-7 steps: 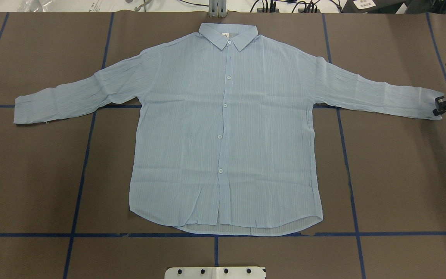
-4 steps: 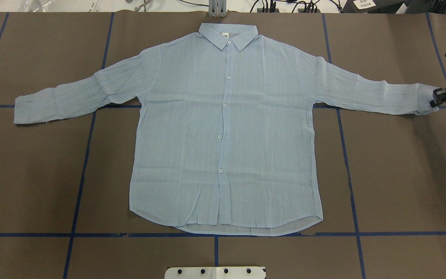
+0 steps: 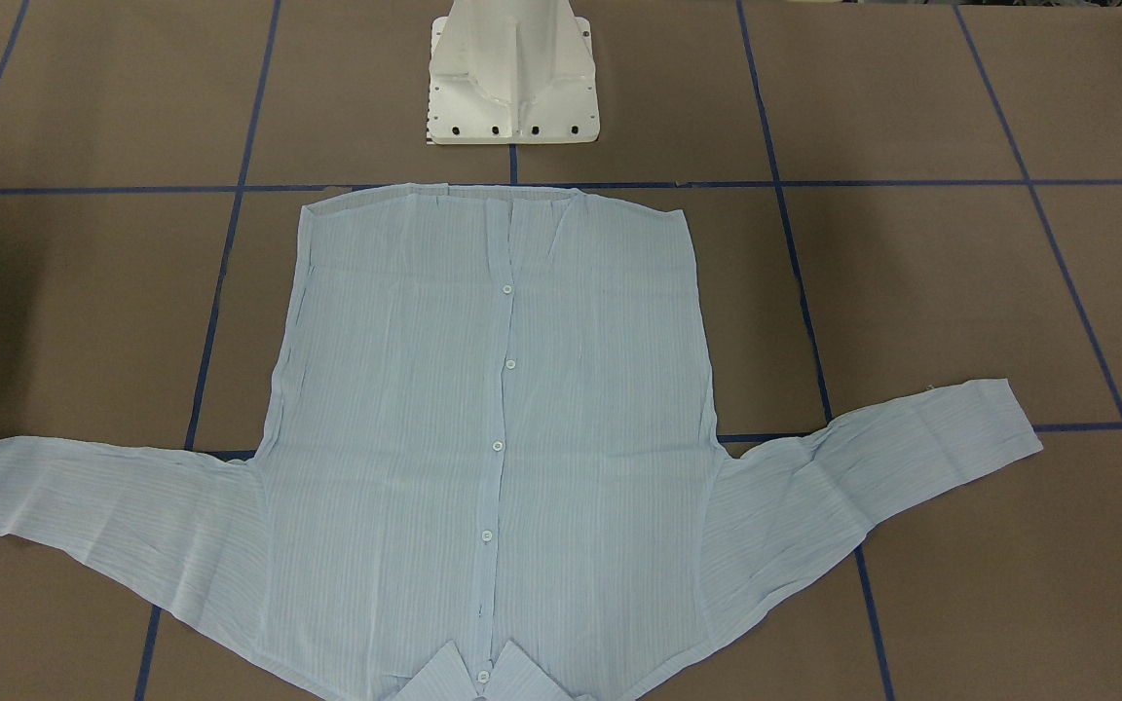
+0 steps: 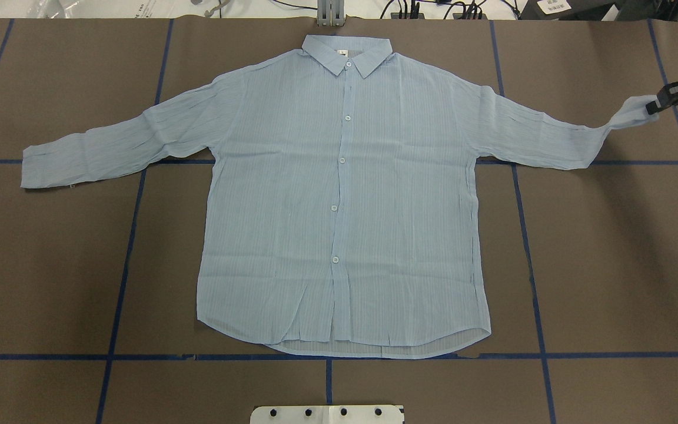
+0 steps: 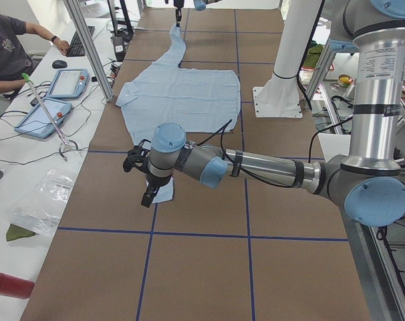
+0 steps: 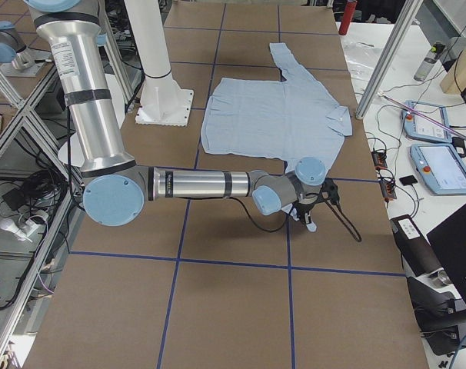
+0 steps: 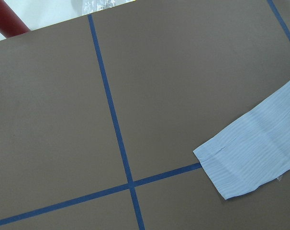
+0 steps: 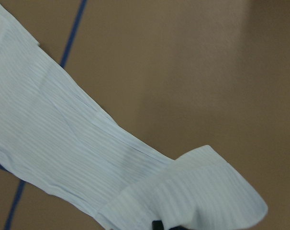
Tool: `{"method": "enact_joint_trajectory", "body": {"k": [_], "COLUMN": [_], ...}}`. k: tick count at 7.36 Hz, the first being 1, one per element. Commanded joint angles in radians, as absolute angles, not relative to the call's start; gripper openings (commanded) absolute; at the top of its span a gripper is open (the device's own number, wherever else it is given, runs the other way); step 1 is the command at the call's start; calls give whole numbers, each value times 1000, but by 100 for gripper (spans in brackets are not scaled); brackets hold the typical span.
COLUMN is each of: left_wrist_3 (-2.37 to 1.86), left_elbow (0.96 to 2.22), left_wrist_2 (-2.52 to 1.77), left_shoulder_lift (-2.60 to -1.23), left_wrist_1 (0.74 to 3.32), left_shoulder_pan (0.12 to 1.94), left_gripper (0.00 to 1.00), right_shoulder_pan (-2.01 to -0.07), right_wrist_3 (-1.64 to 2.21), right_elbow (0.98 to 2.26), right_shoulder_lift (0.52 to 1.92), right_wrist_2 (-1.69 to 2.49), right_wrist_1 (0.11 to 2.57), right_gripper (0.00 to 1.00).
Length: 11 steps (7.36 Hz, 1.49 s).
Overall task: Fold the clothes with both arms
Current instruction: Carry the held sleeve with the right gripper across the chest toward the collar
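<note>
The shirt (image 4: 339, 206) is laid flat, front up and buttoned, in the middle of the overhead frame, with its collar toward the top edge, on the brown table (image 4: 50, 265) marked with blue tape lines (image 4: 50, 357). Compared with a second ago, the right cuff (image 4: 630, 113) is no longer spread flat at the right edge of that frame. It is now gathered, lifted off the surface and drawn toward the upper right corner, where it is pinched between the closed fingers of the right gripper (image 4: 652, 107). In the right wrist view the raised cuff is seen curling at the lower edge, with the sleeve trailing away to the upper left. The body, the collar and the left sleeve (image 4: 109, 147) are left unmoved. The left gripper (image 5: 148, 194) is shown only in the left side view, over the left cuff (image 7: 250, 158), and whether its fingers are apart or together cannot be told. The grasp is judged to have held and the sleeve fold to have begun. Slipping of the thin fabric is the risk to be watched.
</note>
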<state>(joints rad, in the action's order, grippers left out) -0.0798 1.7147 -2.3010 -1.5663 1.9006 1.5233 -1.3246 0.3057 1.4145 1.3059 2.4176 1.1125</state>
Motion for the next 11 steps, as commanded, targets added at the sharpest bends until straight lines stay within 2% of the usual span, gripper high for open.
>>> {"method": "enact_joint_trajectory", "body": {"k": [1,4,7,9,11], "left_wrist_3": [-78,-77,-75,-77,-77], "left_elbow": [1704,1687,1671,1663,1654], "left_wrist_2": [-2301,-2303,-2301,-2301,-2301], "left_shoulder_lift": [-1565,-1554,-1549,-1549,-1551], "left_wrist_1": [1901,1901,1902,1902,1904], "left_shoulder_pan": [1523,1526,1529,1529,1529], "left_gripper": [99,99,99,99,99], "right_shoulder_pan": [-1283,-1087,-942,-872,-819], "right_wrist_3": [465,705,773,775,773], "right_elbow": [1511,1491,1223,1126,1071], "right_shoulder_lift": [1127,901,604,516,489], "right_wrist_2": [2462,2356,2222,2125,2062], "right_wrist_1": [1272,1299,1295,1285,1278], "right_gripper": [0,0,0,0,0]}}
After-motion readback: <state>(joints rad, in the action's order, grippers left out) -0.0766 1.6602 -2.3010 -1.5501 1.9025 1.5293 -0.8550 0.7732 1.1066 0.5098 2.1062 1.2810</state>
